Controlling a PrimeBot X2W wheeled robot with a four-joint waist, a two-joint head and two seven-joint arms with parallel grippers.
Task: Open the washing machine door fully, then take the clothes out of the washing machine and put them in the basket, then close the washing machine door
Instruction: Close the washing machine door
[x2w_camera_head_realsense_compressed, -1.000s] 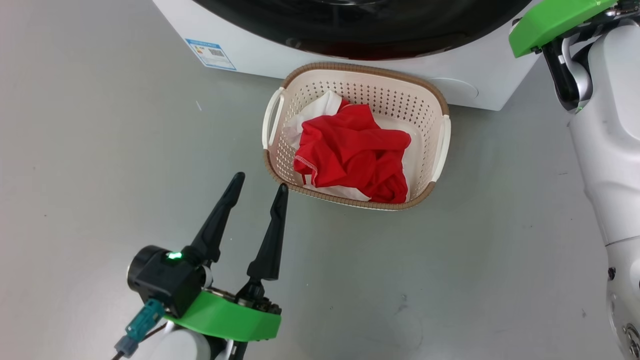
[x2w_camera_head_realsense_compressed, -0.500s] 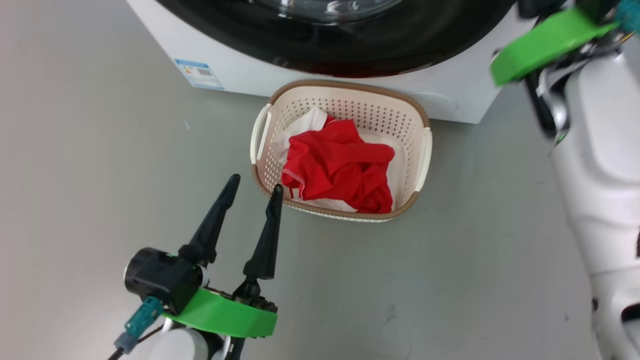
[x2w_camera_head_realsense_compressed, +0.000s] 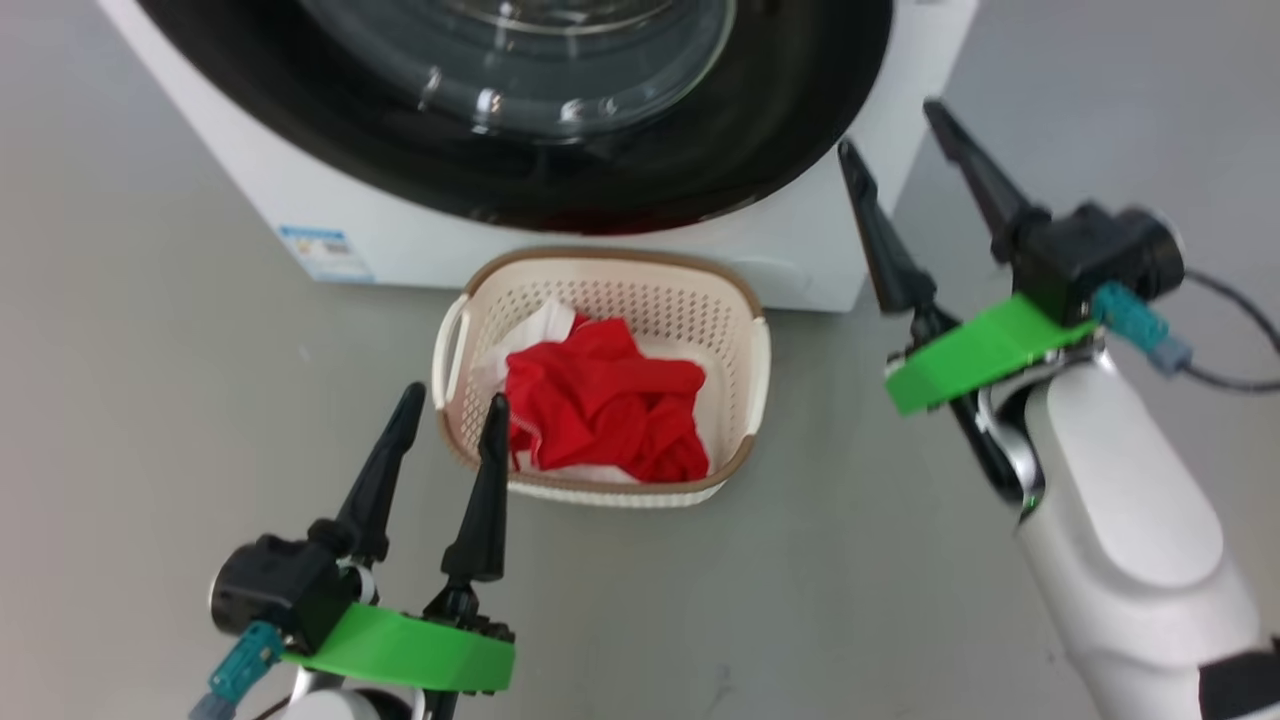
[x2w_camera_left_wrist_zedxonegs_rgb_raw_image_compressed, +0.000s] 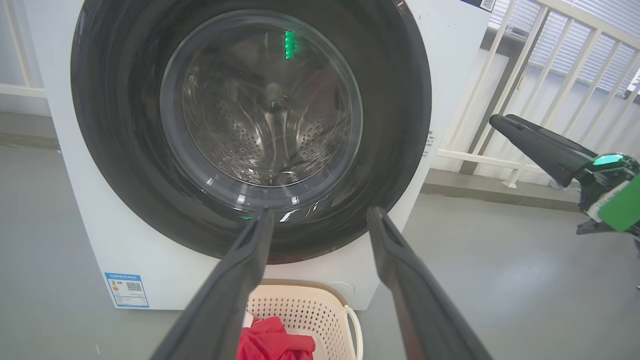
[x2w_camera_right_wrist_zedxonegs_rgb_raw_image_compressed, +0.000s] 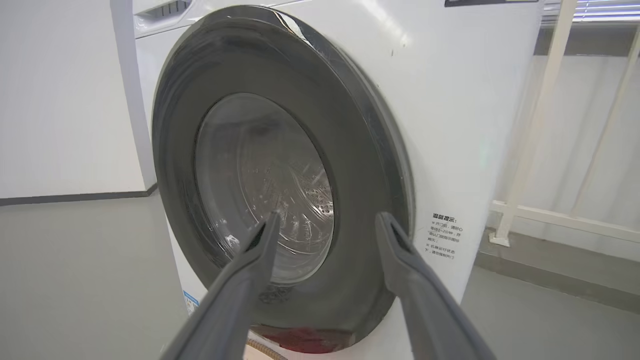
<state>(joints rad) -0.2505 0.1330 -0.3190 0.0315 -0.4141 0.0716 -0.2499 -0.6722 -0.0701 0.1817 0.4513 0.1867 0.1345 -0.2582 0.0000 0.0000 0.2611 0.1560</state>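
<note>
**Washing machine door**: round, glossy black rim, bulging clear window. Lies flush against the front of the washing machine in both wrist views. Looks shut; whether the latch has caught cannot be told. The steel drum behind the glass appears bare of fabric.

**Clothes**: red fabric with some white, bunched in one heap inside the basket. None hangs over the rim.

**Basket**: cream, perforated, brown rim. Stands on the grey floor just in front of the machine, below the door.

**Left gripper**: fingers spread, nothing between them. Held level in front of the machine, well above the basket, and touches neither the basket nor the fabric.

**Right gripper**: fingers spread, nothing held. Raised beside the machine's right front corner, clear of the door rim.

**Step in hand (judgement)**: unloading looks finished and the door-closing step seems at or just past its end.

**Next move (judgement)**: confirm the door is seated. If it is not, press flat on the rim at the latch side, not on the glass. Otherwise draw both arms back, clear of the basket.
</note>
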